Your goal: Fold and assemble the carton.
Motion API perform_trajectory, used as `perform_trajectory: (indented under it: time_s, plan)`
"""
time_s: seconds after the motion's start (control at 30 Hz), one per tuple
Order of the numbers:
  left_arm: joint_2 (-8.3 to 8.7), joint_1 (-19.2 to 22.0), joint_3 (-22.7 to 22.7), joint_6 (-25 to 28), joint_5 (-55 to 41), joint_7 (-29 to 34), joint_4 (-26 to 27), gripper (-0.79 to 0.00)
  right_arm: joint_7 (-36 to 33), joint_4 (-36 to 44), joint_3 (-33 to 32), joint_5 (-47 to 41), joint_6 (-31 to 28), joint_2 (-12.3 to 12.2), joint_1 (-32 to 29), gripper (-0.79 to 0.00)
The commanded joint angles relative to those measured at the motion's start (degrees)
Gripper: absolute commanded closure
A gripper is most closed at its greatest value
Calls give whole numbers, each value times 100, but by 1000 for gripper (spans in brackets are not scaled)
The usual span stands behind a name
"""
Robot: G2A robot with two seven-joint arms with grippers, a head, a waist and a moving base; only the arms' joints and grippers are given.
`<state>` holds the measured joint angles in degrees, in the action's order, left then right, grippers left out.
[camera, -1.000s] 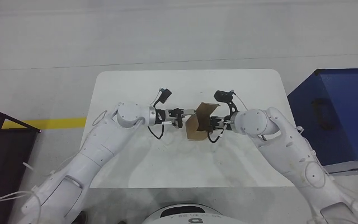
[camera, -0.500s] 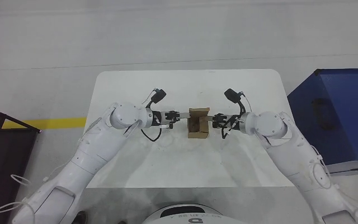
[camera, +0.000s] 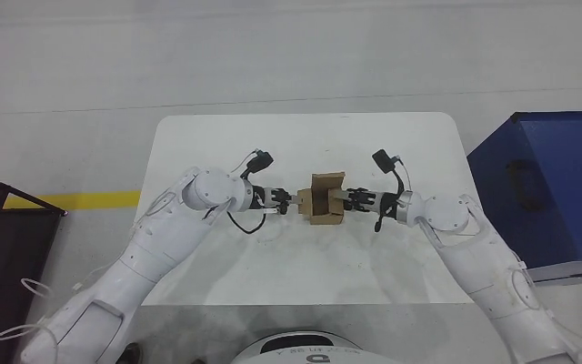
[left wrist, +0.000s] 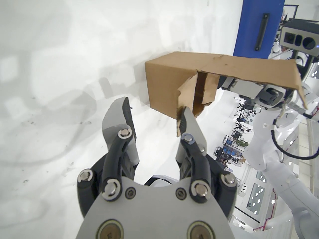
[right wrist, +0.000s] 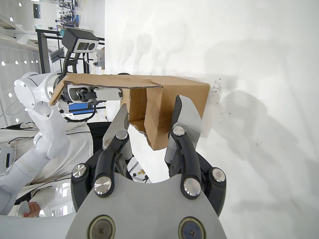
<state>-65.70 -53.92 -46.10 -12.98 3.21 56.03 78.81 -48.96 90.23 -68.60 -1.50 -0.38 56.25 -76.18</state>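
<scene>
A small brown carton [camera: 320, 207] stands on the white table [camera: 273, 264] between my two arms, its top open and one long flap sticking up and out. My left gripper [camera: 296, 201] is at its left side, open [left wrist: 155, 115]. One of the left fingertips [left wrist: 185, 118] touches the ragged edge of a short side flap on the carton [left wrist: 164, 85]. My right gripper [camera: 348, 197] is at the opposite side, open [right wrist: 152, 115], with a short flap of the carton [right wrist: 189, 93] hanging between its fingers.
A blue bin [camera: 536, 191] stands off the table's right edge. A dark frame [camera: 18, 237] sits by the left side. Bare table lies in front of and behind the carton.
A second ago the right gripper held the carton tilted. It now stands upright on the table, and both grippers have drawn back a little to its sides.
</scene>
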Motion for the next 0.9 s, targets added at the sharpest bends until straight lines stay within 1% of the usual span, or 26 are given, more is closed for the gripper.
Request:
perform_trajectory:
  time_s: [0.0,0.07,0.17,0.2,0.23,0.3,0.33,0.4,0.43,0.5,0.53,0.6,0.63,0.7,0.8,0.83,0.87]
  plan:
    - [-44,94,79,4,-21,-4,-87,-314,-40,-35,30,-68,-96,10,14,-406]
    - [-88,189,146,29,-51,-12,-144,-357,-68,-74,64,-60,-116,16,37,-419]
    - [-139,282,200,94,-109,-47,-214,-376,-71,-106,74,-75,-160,22,61,-437]
    - [-148,286,182,115,-175,-68,-240,-419,-70,-111,64,-76,-169,21,57,-446]
    - [-149,282,140,147,-241,-104,-258,-566,-65,-111,43,-76,-174,17,49,-459]
    - [-124,213,-28,231,-416,-182,-296,-767,-60,-93,-5,-67,-180,8,15,-477]
    - [-97,160,-131,267,-448,-215,-302,-785,-59,-79,-31,-63,-176,2,-6,-480]
    - [-20,14,-348,275,-426,-230,-271,-785,-61,-44,-74,-65,-170,-7,-46,-493]
    - [24,-75,-458,241,-396,-215,-243,-773,-63,-29,-88,-55,-163,-11,-60,-493]
    - [113,-254,-630,152,-240,-124,-163,-708,-67,-4,-106,-48,-148,-15,-74,-496]
    - [153,-330,-682,101,-124,-53,-92,-640,-69,2,-108,-52,-142,-14,-72,-493]
    - [209,-466,-751,37,2,89,85,-477,-80,-1,-99,-72,-160,-10,-58,-493]
    - [226,-511,-751,4,78,146,179,-416,-80,-14,-92,-78,-165,-8,-45,-486]
    - [231,-545,-713,-42,130,218,335,-419,-103,-37,-63,-115,-194,1,-18,-483]
    - [187,-464,-573,-61,147,189,419,-489,-154,-82,-4,-194,-265,17,16,-493]
    - [163,-409,-514,-48,145,154,407,-499,-166,-99,15,-217,-284,22,26,-493]
    - [140,-348,-446,-33,171,146,354,-486,-179,-118,35,-244,-314,28,36,-493]
